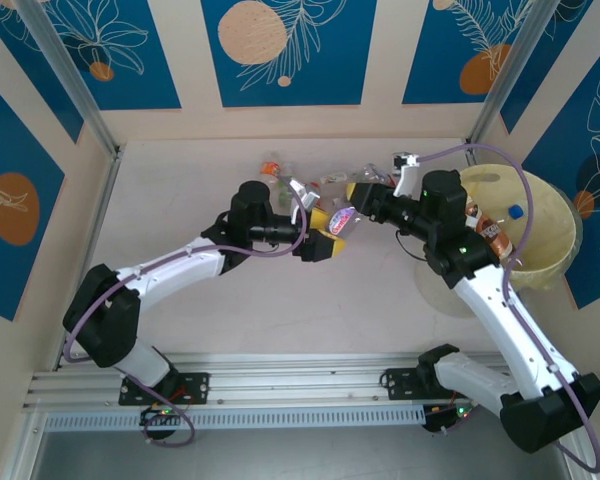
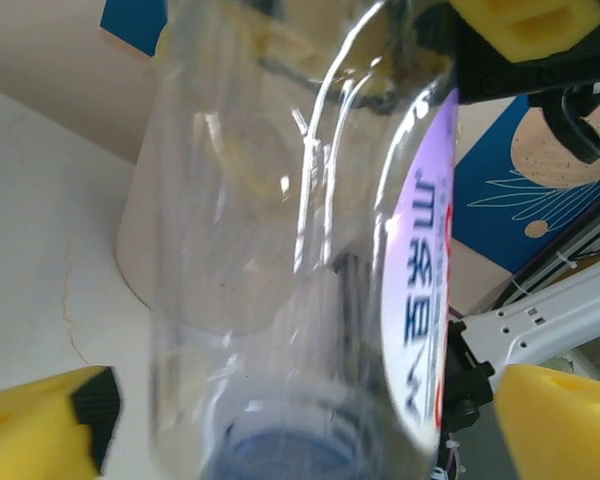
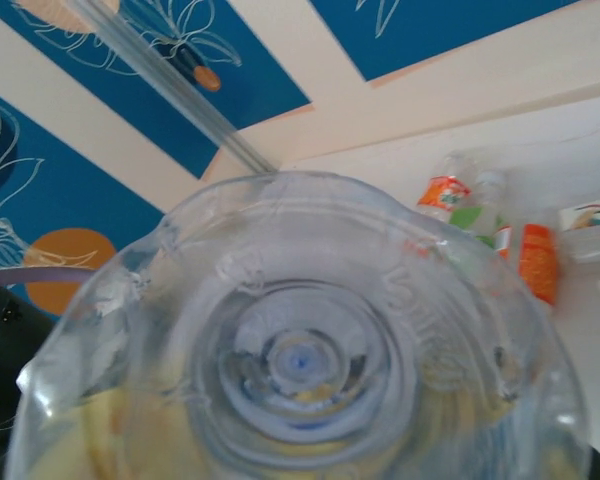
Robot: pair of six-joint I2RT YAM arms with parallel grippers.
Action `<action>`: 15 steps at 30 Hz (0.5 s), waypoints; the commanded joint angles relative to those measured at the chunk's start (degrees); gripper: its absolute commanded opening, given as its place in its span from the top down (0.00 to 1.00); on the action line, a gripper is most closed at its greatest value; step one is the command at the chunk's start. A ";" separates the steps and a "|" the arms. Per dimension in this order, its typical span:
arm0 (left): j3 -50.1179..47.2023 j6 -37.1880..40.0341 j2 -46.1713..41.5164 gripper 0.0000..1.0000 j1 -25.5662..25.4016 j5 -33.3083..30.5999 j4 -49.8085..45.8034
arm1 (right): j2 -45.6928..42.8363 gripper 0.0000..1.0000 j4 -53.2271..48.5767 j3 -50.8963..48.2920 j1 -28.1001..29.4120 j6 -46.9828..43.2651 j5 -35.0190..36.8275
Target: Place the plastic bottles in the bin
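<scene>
A clear plastic bottle (image 1: 342, 214) with a white and purple label hangs in the air between both arms at mid-table. My left gripper (image 1: 325, 232) stands open around it. In the left wrist view its yellow pads (image 2: 40, 425) sit wide apart, clear of the bottle (image 2: 300, 250), whose blue cap end points at the camera. My right gripper (image 1: 358, 193) is shut on the bottle's other end. The bottle's base (image 3: 300, 350) hides the right fingers in the right wrist view. The pale yellow bin (image 1: 552, 200) stands at the right, behind the right arm.
Several more bottles (image 1: 280, 172) lie on the table just behind the grippers, also seen from the right wrist (image 3: 533, 262). An orange-labelled bottle (image 1: 493, 233) and a blue-capped one (image 1: 516, 211) lie in the bin. Walls close the table at the back and both sides.
</scene>
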 commanded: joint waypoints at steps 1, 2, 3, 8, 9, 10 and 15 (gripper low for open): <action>0.41 1.49 -0.51 0.00 -0.59 -2.09 0.25 | -3.84 0.64 -7.43 4.77 -0.09 -6.58 7.52; -0.02 1.66 -0.85 0.00 -0.58 -3.36 0.34 | -4.81 0.64 -9.97 6.24 -0.18 -8.52 9.69; -0.47 1.81 -1.11 0.00 -0.54 -4.61 0.50 | -5.77 0.63 -12.12 7.99 -0.14 -10.41 11.65; -3.33 2.92 -2.84 0.00 -0.55 -13.10 0.92 | -10.78 0.60 -23.62 17.84 -0.29 -20.57 30.59; -3.73 2.96 -2.99 0.00 -0.56 -14.20 1.03 | -11.43 0.60 -24.83 19.12 -0.24 -22.11 34.94; -4.11 3.01 -3.08 0.00 -0.56 -15.28 1.29 | -12.21 0.59 -25.59 20.00 -0.38 -23.56 39.93; -4.21 2.57 -2.15 0.00 -0.47 -17.71 1.16 | -13.65 0.57 -25.72 21.21 -1.57 -28.94 56.08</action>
